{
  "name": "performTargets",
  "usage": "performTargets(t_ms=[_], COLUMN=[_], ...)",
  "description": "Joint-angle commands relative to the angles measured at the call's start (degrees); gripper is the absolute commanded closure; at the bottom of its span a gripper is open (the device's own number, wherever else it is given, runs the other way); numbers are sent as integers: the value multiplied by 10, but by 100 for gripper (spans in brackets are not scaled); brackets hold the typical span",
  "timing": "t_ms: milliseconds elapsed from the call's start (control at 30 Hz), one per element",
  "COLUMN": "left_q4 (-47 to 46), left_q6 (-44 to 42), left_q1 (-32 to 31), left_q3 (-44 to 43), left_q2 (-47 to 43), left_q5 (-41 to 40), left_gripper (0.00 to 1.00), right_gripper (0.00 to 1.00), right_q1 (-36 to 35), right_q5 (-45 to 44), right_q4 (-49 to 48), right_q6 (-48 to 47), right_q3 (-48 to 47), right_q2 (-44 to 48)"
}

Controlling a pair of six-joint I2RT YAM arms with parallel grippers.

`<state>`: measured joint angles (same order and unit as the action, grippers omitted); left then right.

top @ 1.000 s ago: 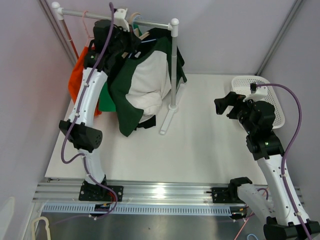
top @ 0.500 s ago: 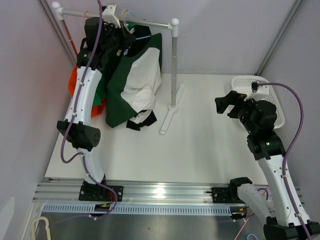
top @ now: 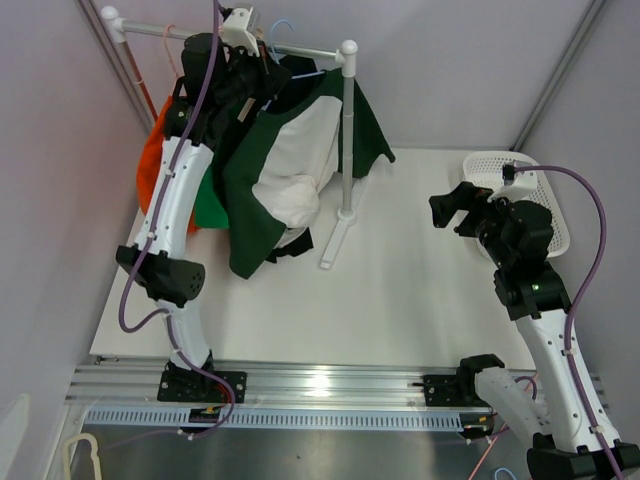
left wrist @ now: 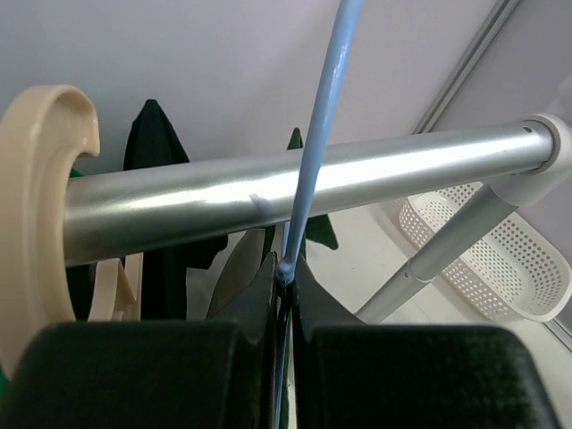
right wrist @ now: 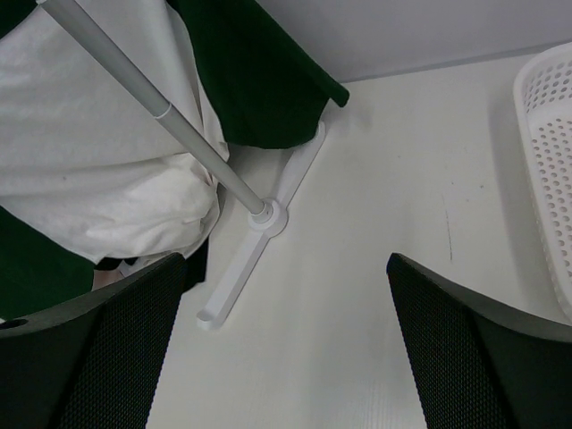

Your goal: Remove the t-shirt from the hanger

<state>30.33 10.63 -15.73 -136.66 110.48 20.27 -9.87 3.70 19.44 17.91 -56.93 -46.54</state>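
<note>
The green-and-white t-shirt [top: 290, 160] hangs on a thin blue hanger [top: 284, 30] lifted off the silver rail [top: 200, 36] of the white rack. My left gripper [top: 258, 72] is up at the rail, shut on the blue hanger's neck [left wrist: 317, 152] just below the rail [left wrist: 268, 188]; its own point in the wrist view [left wrist: 288, 273] is at the clamped wire. One green sleeve hangs to the right of the rack post [top: 346, 130]. My right gripper [top: 450, 208] is open and empty over the table, well right of the shirt [right wrist: 89, 161]; the wrist view shows it [right wrist: 281, 357] wide open.
An orange garment [top: 155, 160] hangs at the rail's left end. A beige hanger hook [left wrist: 36, 179] sits on the rail beside the blue one. The rack's foot [right wrist: 259, 241] lies on the table. A white mesh basket [top: 520, 190] stands at the right edge.
The left gripper swung the hanger and shirt left along the rail, then back right. The shirt now hangs further right, with a green sleeve past the post. The right arm has not moved.
</note>
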Motion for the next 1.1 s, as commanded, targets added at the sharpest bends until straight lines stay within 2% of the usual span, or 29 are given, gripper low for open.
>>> performTargets(t_ms=[0,133,267,300,367,600,700,733,800,933,967,1000,1067], left_q4=[-55,-32,-17,-17,-15,-24,-18,-26,-38,-41,-33,-7,102], left_q6=[8,2,9,11,21,28,53,50,58,63,66,106,155], left_q1=[-4,-22,-40,-46,-52,-82,-115,-126,-155,-214,-223,-236,-241], left_q3=[-40,-37,-3,30,56,148,203,250,288,342,330,317,267], left_q2=[-51,-71,-118,-131,-167,-259,-297,-307,-333,-347,-345,-323,-295], left_q5=[12,-27,-136,-182,-220,-238,-313,-350,-397,-529,-595,-626,-665], left_gripper=[99,99,99,99,99,99,99,99,99,99,99,99,99], right_gripper=[1,1,1,0,1,1,1,0,1,1,1,1,1], right_q1=[2,2,2,1,0,-16,-30,-48,-78,-190,-247,-277,-335], right_q5=[4,11,38,51,60,97,182,226,253,251,236,222,185], right_q4=[-5,-10,-28,-33,-35,-35,-53,-59,-84,-108,-117,-141,-164], right_q6=[0,1,0,1,3,5,12,9,4,-50,-61,-72,-101], right_q3=[-21,-22,-27,-31,-45,-64,-64,-63,-52,-28,-21,-11,21], right_q2=[0,-3,-7,-8,-16,-29,-42,-43,-45,-43,-41,-40,-41])
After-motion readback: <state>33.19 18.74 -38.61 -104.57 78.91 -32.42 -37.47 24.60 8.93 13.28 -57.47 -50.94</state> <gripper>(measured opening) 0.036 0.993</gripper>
